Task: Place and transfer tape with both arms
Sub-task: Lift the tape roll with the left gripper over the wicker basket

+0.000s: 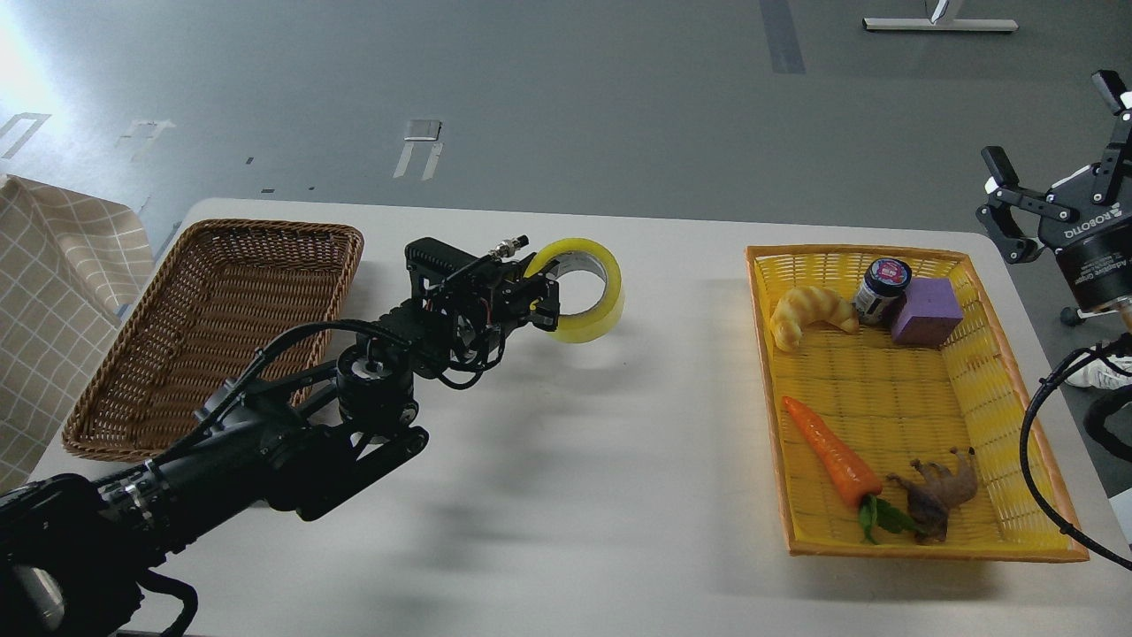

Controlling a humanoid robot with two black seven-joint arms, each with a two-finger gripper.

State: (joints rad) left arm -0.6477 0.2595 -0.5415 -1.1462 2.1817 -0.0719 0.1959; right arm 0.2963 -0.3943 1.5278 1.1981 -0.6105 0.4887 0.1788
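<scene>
The tape (585, 296), a wide translucent yellow roll with a grey-white core, hangs tilted above the middle of the white table (575, 495). My left gripper (541, 305) is shut on the roll's left wall, one finger inside the core and one outside, holding it off the table. My right gripper (1052, 155) is open and empty, raised past the table's right edge, above and right of the yellow basket (1008, 389).
A brown wicker basket (212, 336) sits at the left with nothing in it. The yellow basket holds a croissant toy (809, 311), a jar (883, 288), a purple block (925, 311), a carrot (831, 458) and a brown animal toy (939, 492). A checked cloth (53, 292) lies at far left.
</scene>
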